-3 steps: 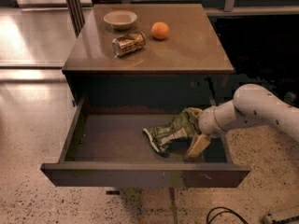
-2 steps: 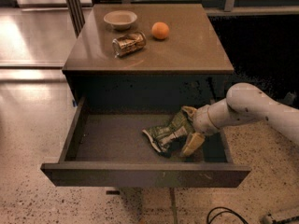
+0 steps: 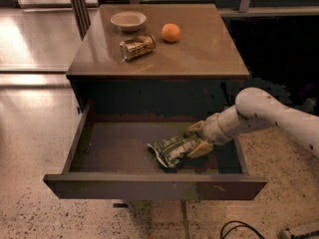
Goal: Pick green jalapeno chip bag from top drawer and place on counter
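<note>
The claw point(image 3: 196, 139) is closing on the right end of the bag point(image 3: 169, 151), which lies in the drawer point(image 3: 114, 148), right of middle. On the desk point(image 3: 199, 54): 1 bowl point(image 3: 128, 20), 1 can point(image 3: 137, 46), 1 orange point(image 3: 171, 32).

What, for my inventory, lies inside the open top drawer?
Only a crumpled green foil chip bag on the dark grey-brown drawer's floor, the pincer at its right end. The floor beneath both is hidden.
</note>
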### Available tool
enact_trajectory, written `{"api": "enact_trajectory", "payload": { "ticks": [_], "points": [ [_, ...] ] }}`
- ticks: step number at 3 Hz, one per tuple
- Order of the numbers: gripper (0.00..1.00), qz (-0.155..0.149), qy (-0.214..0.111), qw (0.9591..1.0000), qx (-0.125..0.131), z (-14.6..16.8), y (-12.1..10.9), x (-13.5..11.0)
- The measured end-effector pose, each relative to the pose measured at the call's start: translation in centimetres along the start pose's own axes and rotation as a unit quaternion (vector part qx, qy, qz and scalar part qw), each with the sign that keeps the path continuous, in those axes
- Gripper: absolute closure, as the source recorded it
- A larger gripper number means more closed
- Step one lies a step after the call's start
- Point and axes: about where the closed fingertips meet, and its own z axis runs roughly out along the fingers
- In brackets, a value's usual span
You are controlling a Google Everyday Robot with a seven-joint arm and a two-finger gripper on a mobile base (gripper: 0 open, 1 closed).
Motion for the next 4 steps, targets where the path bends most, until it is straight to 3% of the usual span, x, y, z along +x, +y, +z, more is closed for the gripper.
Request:
{"api": "enact_trajectory", "payload": {
  "ticks": [1,2,4],
  "points": [
    [0.65,0.0,0.0,1.0,0.0,0.0,0.0,0.0],
    [0.96,0.0,0.0,1.0,0.0,0.01,0.0,0.0],
    [1.0,0.0,0.0,1.0,0.0,0.01,0.01,0.0]
  ]
}}
